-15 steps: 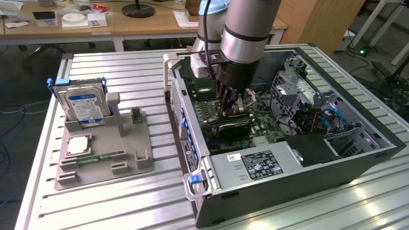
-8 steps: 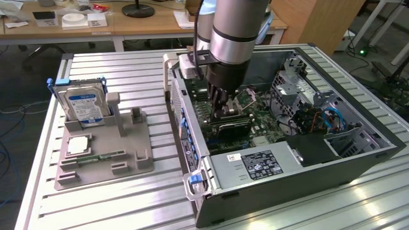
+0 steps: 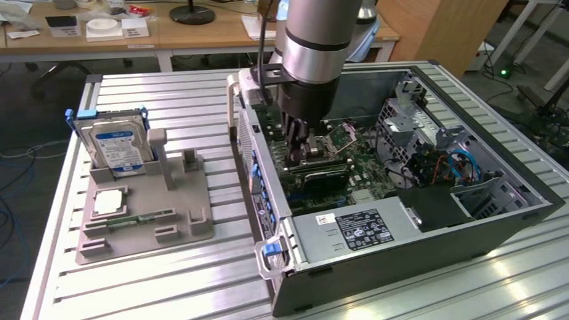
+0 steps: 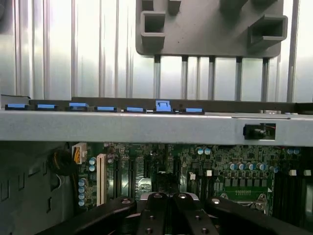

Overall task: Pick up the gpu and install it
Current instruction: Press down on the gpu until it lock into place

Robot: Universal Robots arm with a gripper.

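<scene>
Your gripper [image 3: 305, 143], jaws pressed together, reaches deep inside the open computer case [image 3: 498, 220] over the motherboard [image 3: 356, 170], apparently seating the gpu [image 3: 320, 175] in its slot, while the gray holder tray [image 3: 146, 213] stands on the table beside the case without it.

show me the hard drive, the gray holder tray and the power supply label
hard drive [image 3: 116, 143], exterior view, on its blue-white label
gray holder tray [image 3: 182, 213], exterior view, on a bare flat part of its base
power supply label [image 3: 358, 229], exterior view, on the middle of the black sticker
</scene>
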